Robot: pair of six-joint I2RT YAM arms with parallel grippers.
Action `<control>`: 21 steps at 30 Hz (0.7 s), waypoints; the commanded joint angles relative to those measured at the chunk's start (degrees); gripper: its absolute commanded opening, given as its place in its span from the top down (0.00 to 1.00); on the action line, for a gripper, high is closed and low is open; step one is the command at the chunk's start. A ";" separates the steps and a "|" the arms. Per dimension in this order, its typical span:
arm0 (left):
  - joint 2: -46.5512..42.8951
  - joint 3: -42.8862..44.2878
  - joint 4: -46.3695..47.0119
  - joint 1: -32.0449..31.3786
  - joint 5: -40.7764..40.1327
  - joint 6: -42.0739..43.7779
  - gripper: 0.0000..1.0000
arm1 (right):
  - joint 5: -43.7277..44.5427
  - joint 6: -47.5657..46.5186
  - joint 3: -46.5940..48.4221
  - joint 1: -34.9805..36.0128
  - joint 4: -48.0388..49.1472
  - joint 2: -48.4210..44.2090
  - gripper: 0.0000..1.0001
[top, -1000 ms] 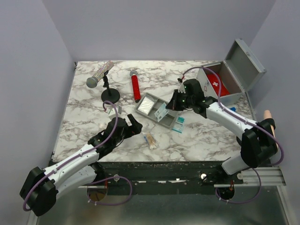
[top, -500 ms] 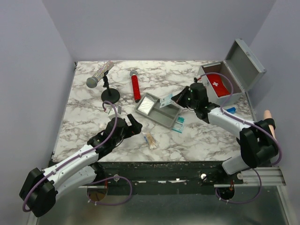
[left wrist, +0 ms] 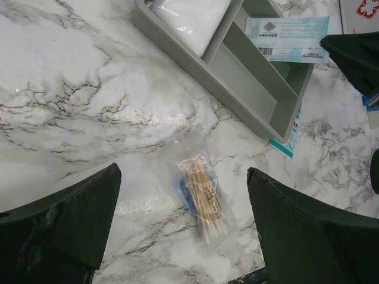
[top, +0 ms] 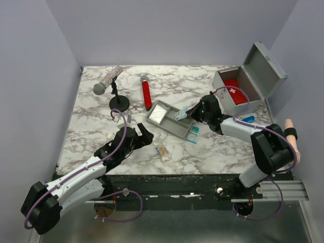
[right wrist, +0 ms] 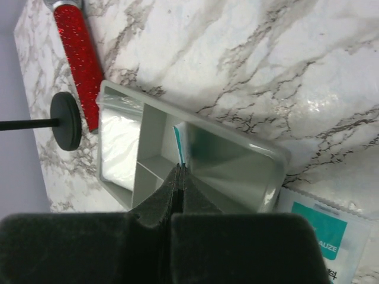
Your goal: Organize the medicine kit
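With right gripper (right wrist: pixel 179 174) clenched on a flat sachet (left wrist: pixel 287 35), left gripper (top: pixel 146 135) spread wide. Far right on marble table (top: pixel 101 126): medicine kit (top: pixel 225 93), lid up. Mid-table: divided tray (left wrist: pixel 243 71), under that sachet. Nearer: bagged cotton swabs (left wrist: pixel 201 189).

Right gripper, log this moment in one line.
right gripper shut on packet | over tray | left gripper open near swab bag

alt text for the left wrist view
A clear bag of cotton swabs lies on the marble table between the fingers of the open left tool. Beyond it, a grey divided tray holds a white pouch, with a teal-and-white packet over one compartment.
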 commanded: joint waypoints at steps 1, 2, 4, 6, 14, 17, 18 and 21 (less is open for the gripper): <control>-0.09 -0.11 0.72 -0.31 -0.68 0.15 0.02 | -1.65 -0.62 -2.06 0.22 1.74 2.14 0.99; 0.00 -0.02 0.73 -0.31 -0.68 0.24 0.02 | -1.93 -1.49 -2.59 0.39 2.09 1.96 0.94; 0.09 -0.02 0.73 -0.31 -0.50 0.15 0.02 | -4.30 -3.17 -4.60 0.57 4.63 0.48 0.70; 0.01 -0.11 0.55 -0.22 -0.50 0.06 0.01 | -4.04 -4.48 -5.49 0.57 4.82 -1.63 0.54; -0.96 -0.02 -0.15 -0.31 -0.76 -0.02 0.01 | 5.17 -14.32 -3.82 0.48 -10.55 -12.70 0.41; -0.70 -0.46 0.63 -0.31 -0.50 -0.38 0.02 | 7.47 -17.67 -5.49 0.31 -16.26 -14.73 0.41; -0.44 -0.46 0.90 -0.31 -0.33 -0.38 0.02 | 7.82 -18.11 -5.84 0.04 -18.02 -14.56 0.42; 0.35 -0.11 1.25 -0.31 0.29 -0.46 0.02 | 7.12 -18.29 -8.56 -0.83 -18.83 -13.86 0.42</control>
